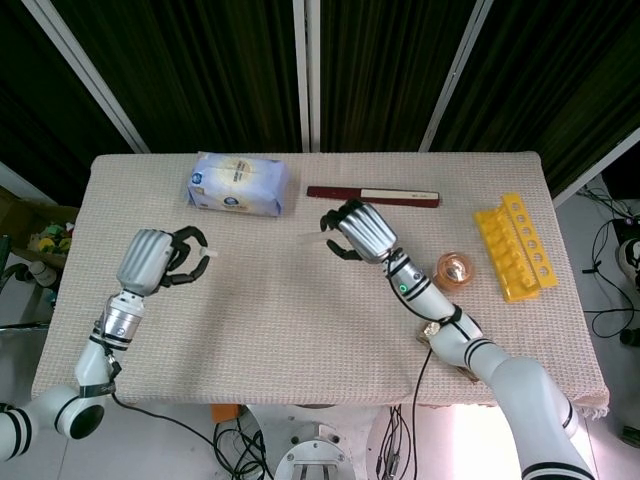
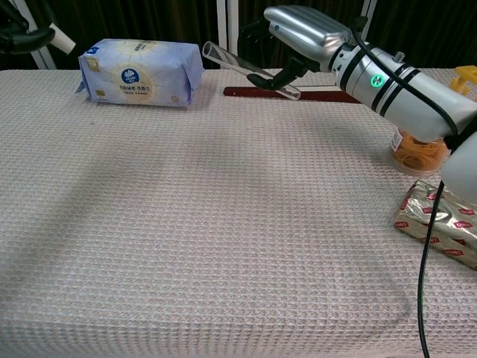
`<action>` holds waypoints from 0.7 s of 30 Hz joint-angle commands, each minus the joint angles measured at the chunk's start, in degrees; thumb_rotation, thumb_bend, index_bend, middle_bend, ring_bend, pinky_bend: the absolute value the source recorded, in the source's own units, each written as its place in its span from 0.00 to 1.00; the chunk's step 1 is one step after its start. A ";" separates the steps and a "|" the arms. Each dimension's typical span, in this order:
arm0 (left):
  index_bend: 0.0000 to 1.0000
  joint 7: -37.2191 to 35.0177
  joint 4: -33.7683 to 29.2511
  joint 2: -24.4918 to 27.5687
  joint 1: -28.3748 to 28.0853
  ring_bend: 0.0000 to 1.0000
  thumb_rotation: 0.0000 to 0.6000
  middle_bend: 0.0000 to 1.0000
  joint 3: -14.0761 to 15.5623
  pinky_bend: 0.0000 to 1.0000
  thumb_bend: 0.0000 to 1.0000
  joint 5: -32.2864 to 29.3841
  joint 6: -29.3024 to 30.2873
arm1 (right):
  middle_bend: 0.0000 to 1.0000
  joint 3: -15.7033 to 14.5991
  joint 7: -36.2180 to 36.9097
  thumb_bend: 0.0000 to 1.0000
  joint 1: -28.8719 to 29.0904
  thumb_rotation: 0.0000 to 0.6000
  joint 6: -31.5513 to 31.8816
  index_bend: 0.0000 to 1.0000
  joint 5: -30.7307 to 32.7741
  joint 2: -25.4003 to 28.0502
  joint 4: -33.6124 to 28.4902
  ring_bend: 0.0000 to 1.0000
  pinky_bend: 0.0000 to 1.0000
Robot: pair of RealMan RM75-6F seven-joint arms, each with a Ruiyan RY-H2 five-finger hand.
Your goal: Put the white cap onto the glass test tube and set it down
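My right hand (image 2: 302, 33) holds the glass test tube (image 2: 250, 68) well above the table. The tube slants, and its open end points left and up. The same hand (image 1: 362, 231) appears mid-table in the head view, just below the dark red stick. My left hand (image 1: 152, 260) is raised at the left side. It pinches the small white cap (image 2: 62, 39) between its fingertips. In the chest view only the fingers of this hand (image 2: 16, 37) show, at the top left corner. Cap and tube are far apart.
A blue and white packet (image 1: 238, 183) lies at the back left, and a long dark red stick (image 1: 372, 196) at the back middle. To the right are a yellow rack (image 1: 517, 246), an orange round container (image 1: 454, 270) and a gold-wrapped packet (image 2: 440, 224).
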 commanded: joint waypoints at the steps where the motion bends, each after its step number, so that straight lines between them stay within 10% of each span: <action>1: 0.62 -1.73 -0.98 -0.44 -0.56 0.88 0.80 0.94 -1.29 1.00 0.49 0.95 0.97 | 0.68 1.27 3.28 0.60 -0.95 1.00 1.58 0.81 0.78 -1.31 -1.74 0.52 0.45; 21: 0.62 6.10 3.27 -7.43 -5.00 0.88 0.79 0.93 -2.68 1.00 0.49 3.31 2.18 | 0.68 5.63 12.76 0.63 0.20 1.00 -1.54 0.82 4.13 -6.24 -6.34 0.53 0.46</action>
